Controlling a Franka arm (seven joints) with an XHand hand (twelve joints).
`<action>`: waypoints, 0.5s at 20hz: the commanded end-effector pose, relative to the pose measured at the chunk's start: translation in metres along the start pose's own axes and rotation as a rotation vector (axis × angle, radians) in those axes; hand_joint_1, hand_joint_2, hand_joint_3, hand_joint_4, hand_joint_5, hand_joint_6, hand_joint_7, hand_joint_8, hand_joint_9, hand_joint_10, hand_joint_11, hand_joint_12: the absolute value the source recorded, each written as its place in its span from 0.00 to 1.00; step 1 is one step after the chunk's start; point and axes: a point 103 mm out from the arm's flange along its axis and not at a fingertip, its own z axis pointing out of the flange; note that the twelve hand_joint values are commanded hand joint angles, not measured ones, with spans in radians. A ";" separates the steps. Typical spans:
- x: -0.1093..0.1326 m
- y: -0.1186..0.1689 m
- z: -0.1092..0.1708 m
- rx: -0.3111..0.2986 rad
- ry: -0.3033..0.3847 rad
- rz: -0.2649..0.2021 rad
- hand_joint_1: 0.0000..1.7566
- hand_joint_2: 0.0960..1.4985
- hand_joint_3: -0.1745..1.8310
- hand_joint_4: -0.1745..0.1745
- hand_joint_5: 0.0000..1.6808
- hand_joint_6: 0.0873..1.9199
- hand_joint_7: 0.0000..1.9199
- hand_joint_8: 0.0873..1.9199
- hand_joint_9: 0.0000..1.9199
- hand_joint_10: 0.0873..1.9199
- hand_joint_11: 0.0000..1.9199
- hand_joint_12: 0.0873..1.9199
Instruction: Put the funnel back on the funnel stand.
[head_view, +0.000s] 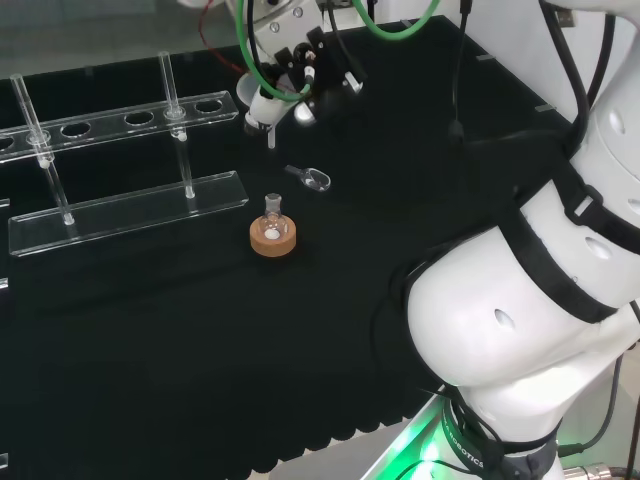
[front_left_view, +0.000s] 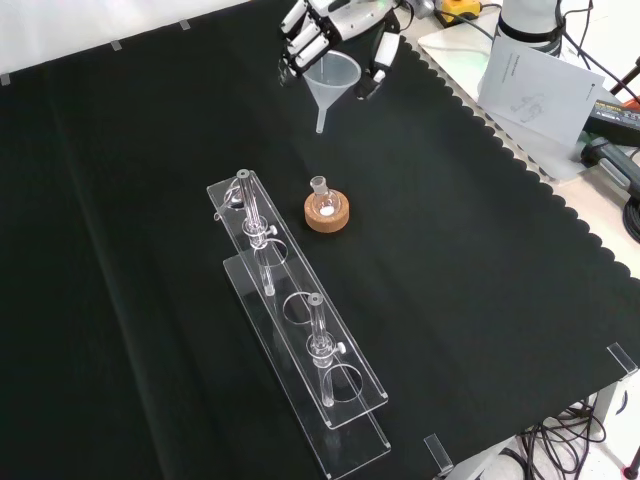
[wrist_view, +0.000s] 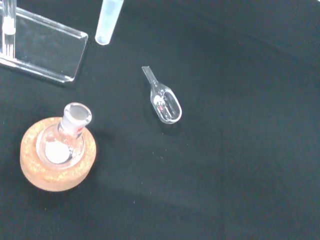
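Robot hand (front_left_view: 335, 25) grips funnel (front_left_view: 333, 80); flask (front_left_view: 323, 198) on cork ring (front_left_view: 327, 216) holds white powder

No legible text on the ware or worktop; a paper sheet (front_left_view: 535, 85) at the front view's top right carries print too small to read, and lettering on the arm base (head_view: 462, 445) can't be made out.

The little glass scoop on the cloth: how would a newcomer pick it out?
Start at the long clear funnel stand in the head view, then the cork ring holding a small flask. Just right lies the scoop: flat, tiny, spoon-shaped, on no stand.
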 end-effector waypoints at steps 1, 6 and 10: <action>-0.006 0.004 -0.017 -0.009 0.015 0.008 0.36 0.57 0.29 0.35 0.30 0.00 0.27 0.33 0.56 0.24 0.31 0.65; -0.008 0.014 -0.031 -0.025 0.054 0.012 0.36 0.57 0.29 0.35 0.30 0.00 0.28 0.33 0.56 0.24 0.31 0.65; -0.006 0.028 -0.046 -0.040 0.085 -0.017 0.36 0.57 0.29 0.35 0.30 0.00 0.28 0.33 0.55 0.24 0.31 0.65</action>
